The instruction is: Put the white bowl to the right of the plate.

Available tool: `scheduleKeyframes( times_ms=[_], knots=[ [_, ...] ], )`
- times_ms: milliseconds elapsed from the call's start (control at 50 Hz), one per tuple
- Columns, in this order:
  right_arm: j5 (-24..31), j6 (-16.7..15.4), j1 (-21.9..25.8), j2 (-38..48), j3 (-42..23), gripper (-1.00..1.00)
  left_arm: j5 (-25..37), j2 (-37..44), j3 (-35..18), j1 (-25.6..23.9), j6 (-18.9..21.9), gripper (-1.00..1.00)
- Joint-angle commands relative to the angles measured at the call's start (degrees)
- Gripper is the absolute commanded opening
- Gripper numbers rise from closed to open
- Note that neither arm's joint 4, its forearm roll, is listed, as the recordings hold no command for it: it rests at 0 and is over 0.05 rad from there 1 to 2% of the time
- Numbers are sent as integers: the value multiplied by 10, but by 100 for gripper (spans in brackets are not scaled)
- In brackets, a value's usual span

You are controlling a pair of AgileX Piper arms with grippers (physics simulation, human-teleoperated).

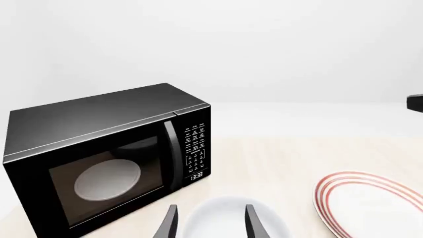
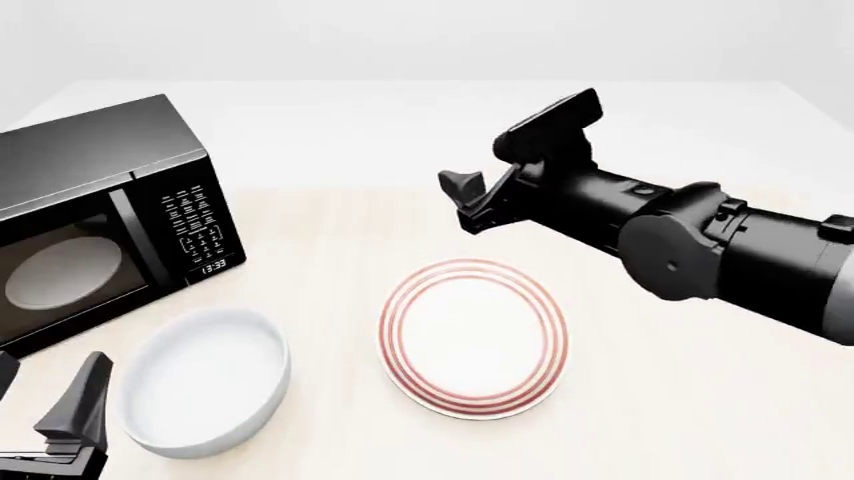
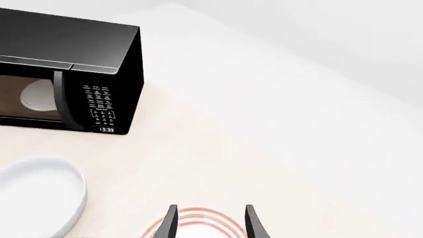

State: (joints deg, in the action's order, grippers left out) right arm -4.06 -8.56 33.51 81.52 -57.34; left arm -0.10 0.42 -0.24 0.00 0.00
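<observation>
The white bowl stands on the table at the front left, left of the plate, which lies flat in the middle. My left gripper is open and empty just left of the bowl, near the front edge. In the left wrist view the bowl shows between the spread fingers of the gripper, with the plate beside it. My right gripper is open and empty, held above the table behind the plate. The right wrist view shows its fingers over the plate, and the bowl.
A black microwave with a shut door stands at the back left, close behind the bowl; it also shows in the left wrist view and the right wrist view. The right arm's body reaches across the right side of the table.
</observation>
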Motion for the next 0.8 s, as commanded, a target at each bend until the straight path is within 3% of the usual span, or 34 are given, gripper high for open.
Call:
scheduleKeyframes(
  times_ms=[20,280,800],
  knots=[
    [23,0,46,78,-65,100,0,0,0,0,0,100],
    [61,-8,90,129,-115,100,0,0,0,0,0,100],
    [103,43,121,216,-195,100,0,0,0,0,0,100]
  ],
)
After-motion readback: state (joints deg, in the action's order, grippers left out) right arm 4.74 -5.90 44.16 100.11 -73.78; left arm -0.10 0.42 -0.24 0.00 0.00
